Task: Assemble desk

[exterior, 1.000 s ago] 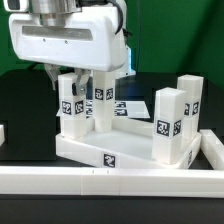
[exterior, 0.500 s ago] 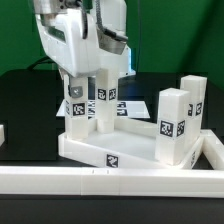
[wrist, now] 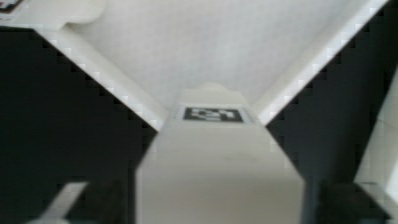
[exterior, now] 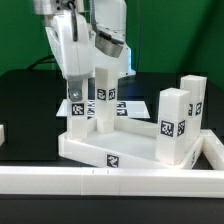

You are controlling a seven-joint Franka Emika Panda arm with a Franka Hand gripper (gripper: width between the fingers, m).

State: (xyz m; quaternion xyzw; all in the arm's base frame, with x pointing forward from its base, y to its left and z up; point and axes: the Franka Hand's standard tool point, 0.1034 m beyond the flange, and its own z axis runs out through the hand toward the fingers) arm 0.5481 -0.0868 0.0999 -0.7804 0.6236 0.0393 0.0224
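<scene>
The desk tabletop sits at centre with four legs upright in its corners. The gripper straddles the nine-o'clock leg, fingers spread. Rigid, light, smooth plastic; flat sides suit gripping.

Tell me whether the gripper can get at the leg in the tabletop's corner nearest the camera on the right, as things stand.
Probably yes. That leg stands upright in the tabletop with open space above it. The gripper sits over a leg at the exterior view's left, so it must first lift clear and cross over.
</scene>
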